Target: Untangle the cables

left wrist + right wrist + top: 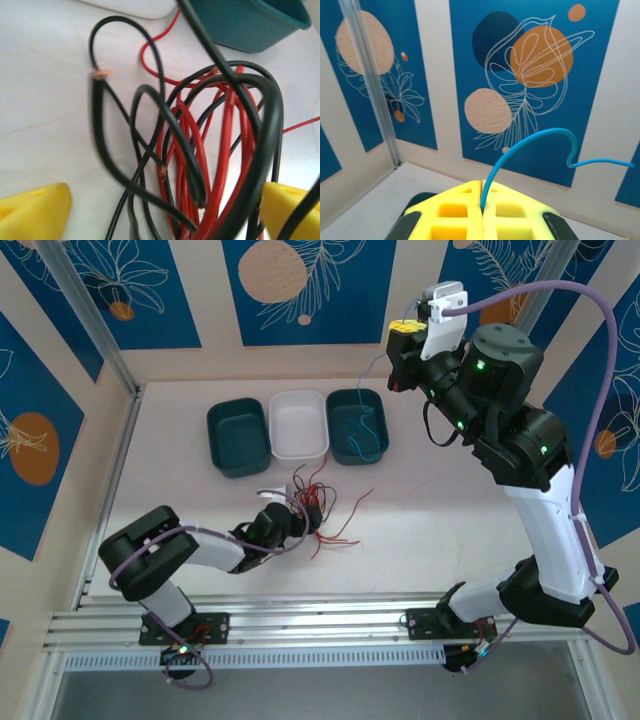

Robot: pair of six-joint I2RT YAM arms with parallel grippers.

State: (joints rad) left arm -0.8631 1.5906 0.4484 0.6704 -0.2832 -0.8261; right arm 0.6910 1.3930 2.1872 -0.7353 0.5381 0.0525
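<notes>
Cables (200, 150) in red and black sit knotted between the spread fingers of the left gripper (160, 215). Strands run mostly up-down in the left wrist frame, so we judge that arm nearer for the next pull. Right gripper (482, 202), upper right of the top view, is pinched closed on the blue cable (552, 130), which trails down into the teal bin (383, 415).

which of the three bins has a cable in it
The teal bin on the right, next to the white bin: a blue cable lies looped inside it. The white bin and the left teal bin show none.
</notes>
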